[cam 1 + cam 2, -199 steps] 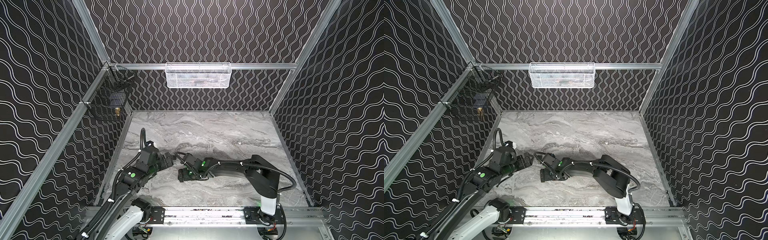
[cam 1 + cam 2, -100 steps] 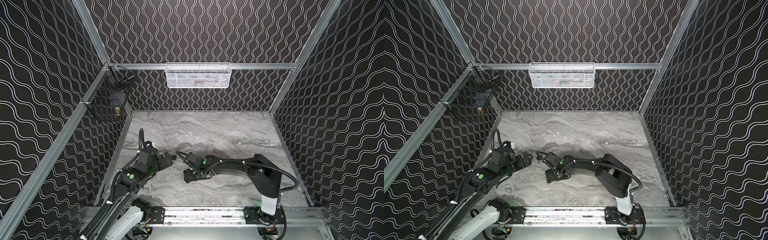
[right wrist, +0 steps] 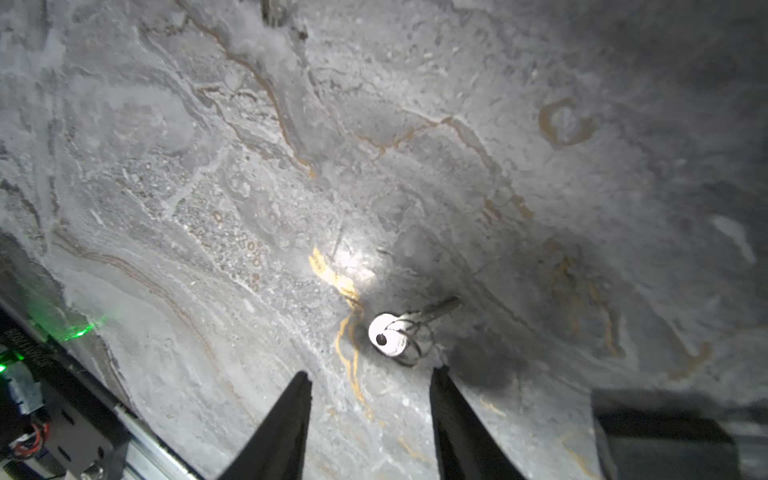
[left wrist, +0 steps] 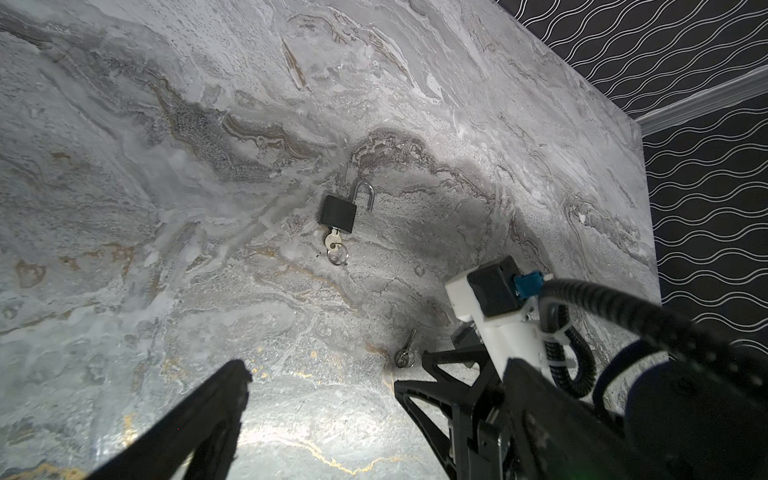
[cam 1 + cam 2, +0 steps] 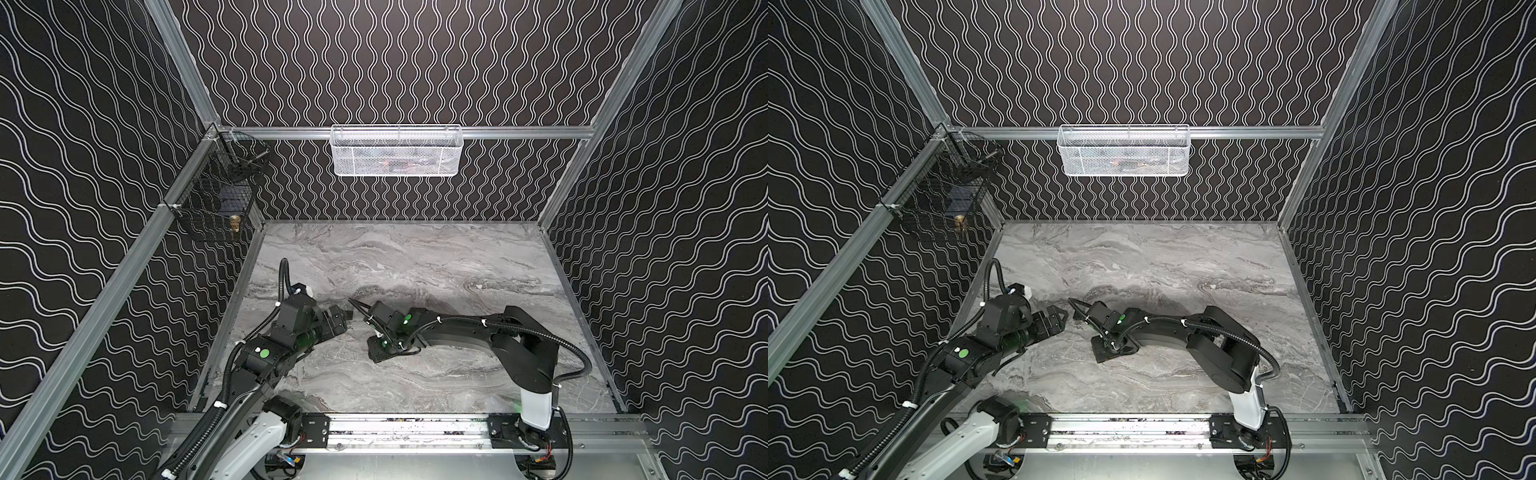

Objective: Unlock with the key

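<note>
Grey marble-patterned tabletop (image 5: 415, 257) forms the work surface, enclosed by three black walls (image 5: 395, 62) printed with white wavy lines. I count two baskets: one white mesh basket (image 5: 397, 151) on the back rail and one black wire basket (image 5: 216, 208) on the left rail. Both top views show two arms, both low over the near half of the surface.

Item count on the surface, from the wrist views: one padlock, two keys.

1. Padlock (image 4: 338, 214): black body, lying flat. Its shackle (image 4: 365, 193) stands open, with one leg clear of the body.
2. Inserted key (image 4: 332, 240): seated in the padlock's keyway, with one ring (image 4: 337, 254) resting on the marble.
3. Loose key (image 3: 399, 332): lying flat with its own ring, apart from the padlock and just beside the right gripper.

Left gripper (image 4: 316, 378): fingers spread fully wide, nothing between them. The padlock lies ahead of it, untouched.

Right gripper (image 3: 372, 374): pointed down at the surface, jaws partway apart, nothing between them. The loose key lies just beyond the two fingertips. I cannot tell whether the nearer fingertip touches its ring.

I cannot pick out the padlock or either key in the top views.
</note>
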Motion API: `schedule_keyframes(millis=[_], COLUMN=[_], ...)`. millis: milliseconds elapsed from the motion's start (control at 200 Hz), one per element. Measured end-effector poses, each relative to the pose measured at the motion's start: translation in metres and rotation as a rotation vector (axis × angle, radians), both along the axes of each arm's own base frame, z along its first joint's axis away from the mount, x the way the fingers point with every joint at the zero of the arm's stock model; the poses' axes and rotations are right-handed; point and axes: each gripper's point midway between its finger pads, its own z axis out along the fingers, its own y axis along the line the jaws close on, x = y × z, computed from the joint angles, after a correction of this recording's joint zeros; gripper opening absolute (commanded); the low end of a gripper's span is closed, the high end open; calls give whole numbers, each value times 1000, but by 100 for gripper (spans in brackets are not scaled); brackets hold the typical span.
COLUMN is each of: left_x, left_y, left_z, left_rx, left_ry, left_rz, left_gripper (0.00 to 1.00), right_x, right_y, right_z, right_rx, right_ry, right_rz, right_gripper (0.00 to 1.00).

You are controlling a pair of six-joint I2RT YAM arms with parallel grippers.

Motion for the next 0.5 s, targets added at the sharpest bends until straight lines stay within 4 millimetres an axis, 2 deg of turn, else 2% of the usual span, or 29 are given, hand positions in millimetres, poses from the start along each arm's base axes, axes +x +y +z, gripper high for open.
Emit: schedule_keyframes(millis=[500], left_x=[-1], left_y=[-3], left_z=[-9], left_rx=[-11], left_ry=[16], left_rz=[-9], left_gripper=[99], right_x=[0], right_y=[-2], right_z=[-10], right_rx=[-31], right_ry=[-4], right_rz=[37], right_gripper=[27])
